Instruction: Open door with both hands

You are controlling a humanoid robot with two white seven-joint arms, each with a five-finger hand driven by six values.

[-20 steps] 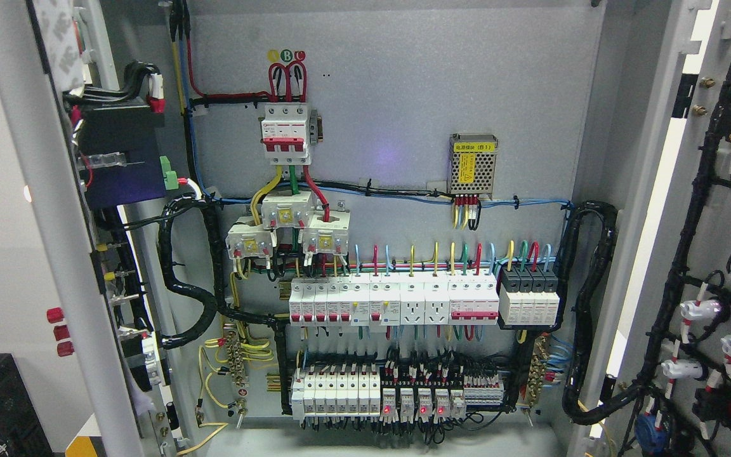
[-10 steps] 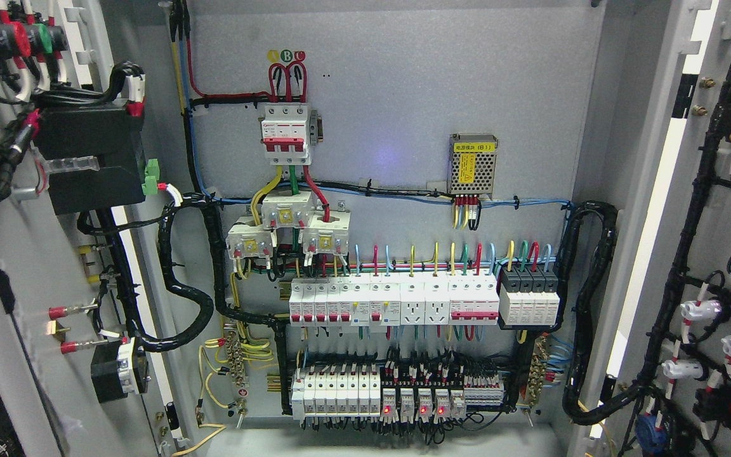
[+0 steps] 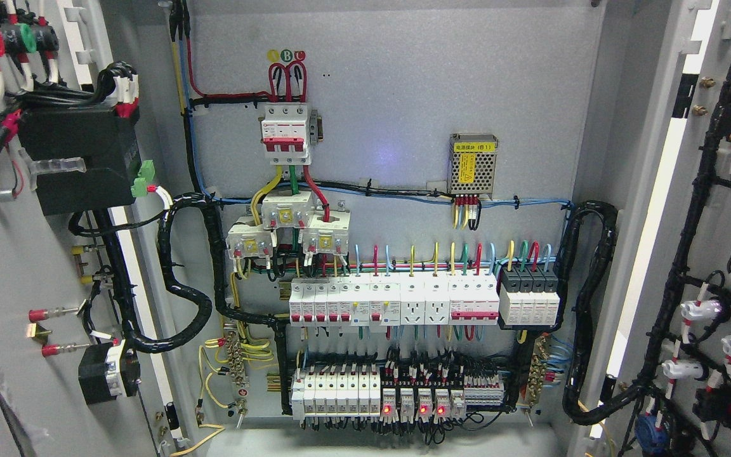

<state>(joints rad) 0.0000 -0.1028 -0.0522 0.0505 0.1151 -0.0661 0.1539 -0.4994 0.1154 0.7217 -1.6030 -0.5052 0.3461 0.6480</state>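
An electrical cabinet fills the head view with both doors swung wide. The left door [image 3: 16, 254] stands at the left edge, its grey inner face turned toward me with a black box [image 3: 77, 158], wires and red-tipped terminals on it. At the right edge stands the right door [image 3: 717, 254], whose inner face carries black cable looms and white connectors. The grey back panel [image 3: 403, 114] shows between them. Neither of my hands nor any arm appears in the frame.
On the back panel sit a red-and-white main breaker [image 3: 285, 136], a yellow-labelled power supply [image 3: 473, 164], a row of white breakers [image 3: 397, 303] and relays with red lamps [image 3: 413, 406]. Thick black cable bundles [image 3: 584, 304] loop from both sides toward the doors.
The left door has swung further outward to the left: a second ago I saw mostly its edge, now its inner face with the black box and terminals is turned toward me. The right door stays put.
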